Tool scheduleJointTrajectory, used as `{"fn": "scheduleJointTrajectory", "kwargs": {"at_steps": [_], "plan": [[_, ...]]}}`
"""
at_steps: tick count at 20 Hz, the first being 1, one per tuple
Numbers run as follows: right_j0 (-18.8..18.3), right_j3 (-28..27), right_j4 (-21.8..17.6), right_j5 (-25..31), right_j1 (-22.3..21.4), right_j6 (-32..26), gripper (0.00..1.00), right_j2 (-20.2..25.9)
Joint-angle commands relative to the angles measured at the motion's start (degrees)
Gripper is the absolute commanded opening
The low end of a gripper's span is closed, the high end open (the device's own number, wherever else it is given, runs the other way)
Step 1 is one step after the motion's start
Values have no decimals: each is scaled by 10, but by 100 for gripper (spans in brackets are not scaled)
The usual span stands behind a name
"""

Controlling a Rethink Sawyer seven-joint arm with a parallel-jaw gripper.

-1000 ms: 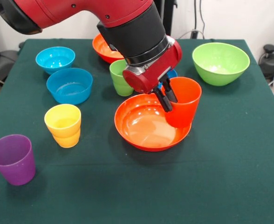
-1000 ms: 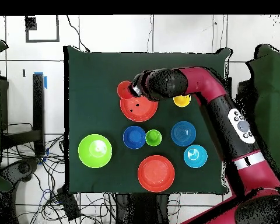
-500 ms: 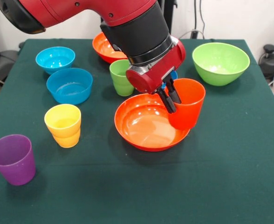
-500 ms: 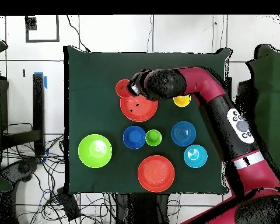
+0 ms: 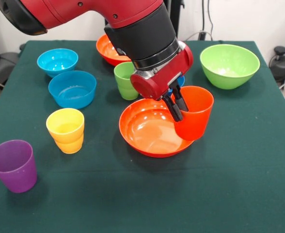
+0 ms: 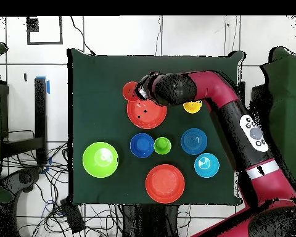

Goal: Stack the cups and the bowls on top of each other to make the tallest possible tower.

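Observation:
My gripper (image 5: 176, 104) is shut on the near wall of the orange cup (image 5: 196, 112), which hangs upright over the right rim of a large orange bowl (image 5: 150, 130). From overhead, the orange cup (image 6: 131, 91) sits just past the orange bowl (image 6: 147, 115), with the gripper (image 6: 139, 93) at its rim. A green cup (image 5: 124, 80), a yellow cup (image 5: 65, 130) and a purple cup (image 5: 13, 165) stand upright on the cloth. A second orange bowl (image 5: 107, 48), a lime green bowl (image 5: 229, 65) and two light blue bowls (image 5: 57, 61) (image 5: 72, 89) stand apart. The dark blue bowl (image 6: 142, 145) is mostly hidden behind the gripper in the front view.
A dark green cloth (image 5: 239, 184) covers the table. From overhead, cables (image 6: 27, 179) lie on the floor beyond the left edge. The arm (image 6: 224, 105) crosses above the yellow cup (image 6: 192, 107).
The gripper has carried the orange cup a little to the right in the front view, out towards the orange bowl's right rim. Nothing else has moved.

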Motion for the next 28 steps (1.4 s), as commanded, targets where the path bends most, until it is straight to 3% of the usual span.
{"fn": "scheduleJointTrajectory", "kwargs": {"at_steps": [1,15,28], "plan": [[25,19,-50,-3,20,-211,0,-27],[56,-14,-63,59,0,-212,0,-67],[24,-7,-35,50,20,-225,0,-51]]}}
